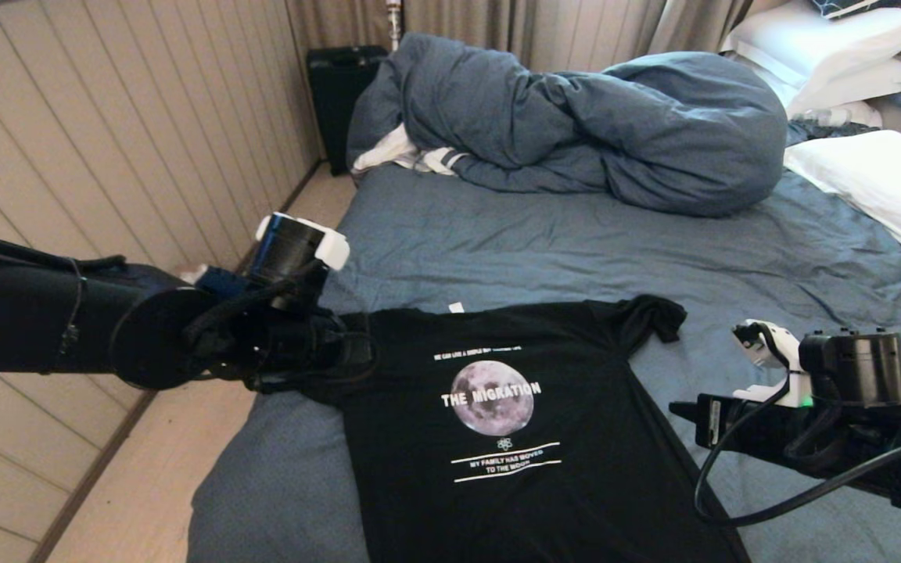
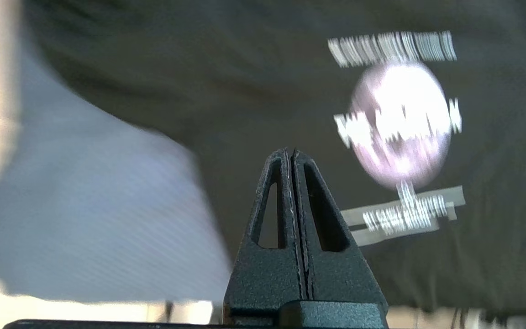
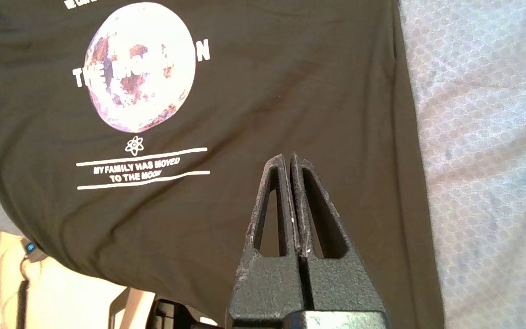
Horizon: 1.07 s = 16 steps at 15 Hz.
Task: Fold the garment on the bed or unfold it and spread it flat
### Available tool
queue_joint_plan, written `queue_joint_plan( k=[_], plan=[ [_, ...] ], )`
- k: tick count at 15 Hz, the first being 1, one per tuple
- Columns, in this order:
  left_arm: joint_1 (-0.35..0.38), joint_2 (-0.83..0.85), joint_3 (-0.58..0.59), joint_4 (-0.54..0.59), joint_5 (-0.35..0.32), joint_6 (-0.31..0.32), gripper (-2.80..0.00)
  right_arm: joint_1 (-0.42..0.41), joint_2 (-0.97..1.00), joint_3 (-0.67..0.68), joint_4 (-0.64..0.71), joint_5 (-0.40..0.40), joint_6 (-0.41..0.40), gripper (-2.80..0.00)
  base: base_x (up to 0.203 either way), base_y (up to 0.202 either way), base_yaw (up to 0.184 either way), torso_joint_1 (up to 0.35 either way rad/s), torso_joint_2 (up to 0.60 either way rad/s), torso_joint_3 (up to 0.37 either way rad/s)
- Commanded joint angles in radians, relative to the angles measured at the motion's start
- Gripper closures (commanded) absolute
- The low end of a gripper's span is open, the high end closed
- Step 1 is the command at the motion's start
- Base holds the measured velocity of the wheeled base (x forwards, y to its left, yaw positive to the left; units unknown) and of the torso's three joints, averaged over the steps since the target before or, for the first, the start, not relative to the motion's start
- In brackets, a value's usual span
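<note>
Black garment (image 1: 529, 438), "THE MIGRATION" moon print

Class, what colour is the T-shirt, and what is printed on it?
T-shirt: black, with a grey moon and white lettering; clearest in the right wrist view.

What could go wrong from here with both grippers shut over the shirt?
1. The right-hand sleeve is bunched; folding now would likely trap that crease.
2. The black T-shirt lies at the bed's near edge, its hem seemingly over it, so a drag toward the robot could pull it off.
3. The left gripper and right gripper are shut and hold nothing; pressing down shut might only push the fabric into wrinkles.
</note>
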<state>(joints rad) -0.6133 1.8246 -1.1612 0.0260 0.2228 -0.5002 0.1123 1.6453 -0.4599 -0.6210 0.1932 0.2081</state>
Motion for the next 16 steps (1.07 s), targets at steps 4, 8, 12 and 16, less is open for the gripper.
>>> queue_joint_plan(
  k=[4,8,12,16],
  plan=[
    [-0.068,0.044,0.037,0.008,-0.005,-0.028,0.00,0.001,0.033,0.001,-0.006,0.003,0.002,0.00,0.000,0.000,0.000,0.000,0.00,0.000],
    [-0.066,0.030,0.043,0.011,-0.016,-0.029,0.00,-0.002,0.051,-0.003,-0.013,0.003,0.004,0.00,0.000,0.000,0.000,0.000,0.00,0.000],
    [-0.066,0.010,0.043,0.011,-0.016,-0.028,0.00,-0.003,0.039,-0.002,-0.013,0.003,0.005,0.00,0.000,0.000,0.000,0.000,0.00,0.000],
    [-0.062,0.004,0.041,0.009,-0.014,-0.028,0.00,-0.002,0.037,0.000,-0.013,0.002,0.004,0.00,0.000,0.000,0.000,0.000,0.00,0.000]
  ],
)
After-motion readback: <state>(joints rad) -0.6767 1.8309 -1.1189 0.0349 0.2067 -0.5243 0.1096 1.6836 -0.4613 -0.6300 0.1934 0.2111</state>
